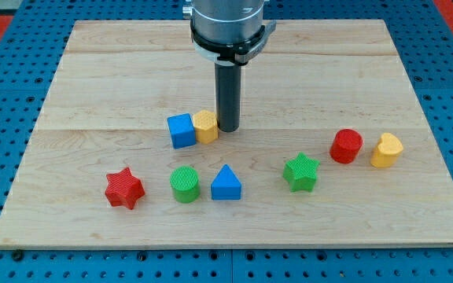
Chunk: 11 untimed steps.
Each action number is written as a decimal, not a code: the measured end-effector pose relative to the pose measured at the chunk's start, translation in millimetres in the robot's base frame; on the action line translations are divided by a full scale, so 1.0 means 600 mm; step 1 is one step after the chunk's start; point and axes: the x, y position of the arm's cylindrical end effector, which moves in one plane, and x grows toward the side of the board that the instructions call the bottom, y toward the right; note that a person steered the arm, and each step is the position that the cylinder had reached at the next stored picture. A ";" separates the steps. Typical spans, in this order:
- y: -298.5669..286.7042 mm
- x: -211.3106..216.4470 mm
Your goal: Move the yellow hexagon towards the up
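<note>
The yellow hexagon (206,126) sits near the middle of the wooden board (93,79), touching a blue cube (182,130) on its left. My tip (228,128) stands right beside the hexagon's right side, touching or nearly touching it. The dark rod rises from there to the arm's head at the view's top.
A red star (124,189), a green cylinder (185,185) and a blue triangle (226,184) lie in a row toward the view's bottom. A green star (301,172), a red cylinder (346,146) and a second yellow block (387,150) lie at the right.
</note>
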 end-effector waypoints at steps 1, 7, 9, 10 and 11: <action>-0.079 0.000; -0.208 0.055; -0.296 -0.022; -0.269 -0.060; -0.227 -0.095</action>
